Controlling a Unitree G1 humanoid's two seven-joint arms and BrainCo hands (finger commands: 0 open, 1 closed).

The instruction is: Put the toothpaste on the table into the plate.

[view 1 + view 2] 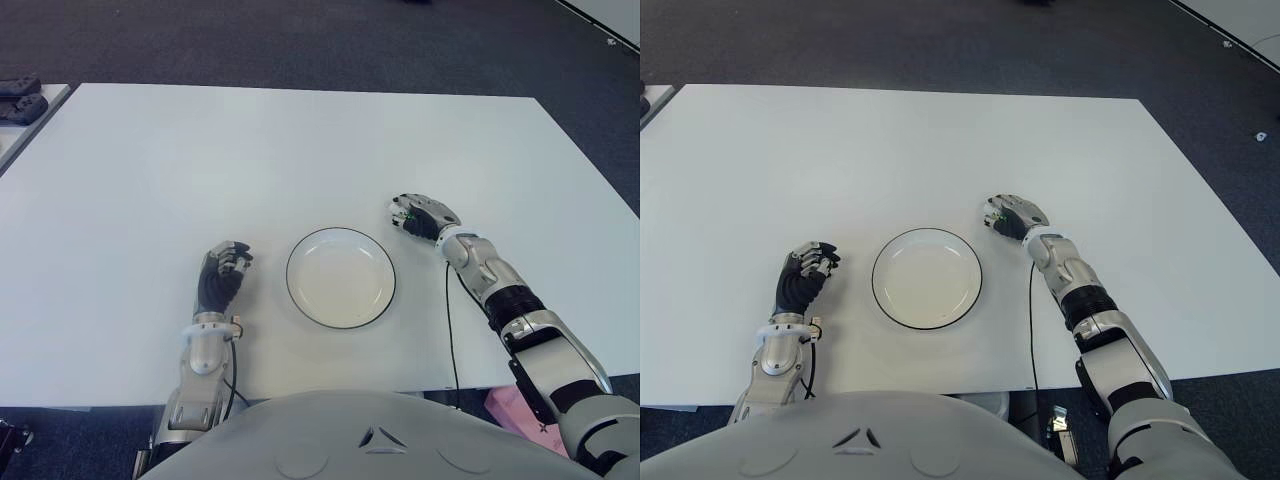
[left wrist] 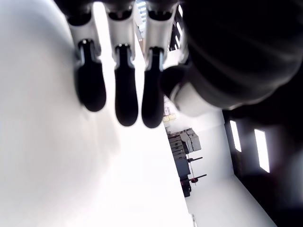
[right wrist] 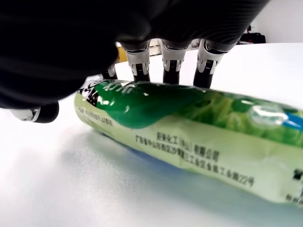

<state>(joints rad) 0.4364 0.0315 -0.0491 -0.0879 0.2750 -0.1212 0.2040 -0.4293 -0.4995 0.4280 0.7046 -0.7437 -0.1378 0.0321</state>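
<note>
The toothpaste [image 3: 189, 127] is a green and pale tube with printed text, lying on the white table [image 1: 250, 150]. Only a green sliver of it [image 1: 403, 216] shows under my right hand [image 1: 420, 215], just right of the plate's far edge. That hand's open fingers [image 3: 171, 61] point down just beyond the tube's far side, with the thumb near one end. The white plate [image 1: 340, 278] with a dark rim sits near the table's front and holds nothing. My left hand [image 1: 225, 270] shows left of the plate, its fingers [image 2: 125, 94] curled and holding nothing.
A thin black cable [image 1: 450, 330] runs along the table beside my right forearm to the front edge. Dark objects [image 1: 20, 100] sit on another table at the far left. Dark carpet surrounds the table.
</note>
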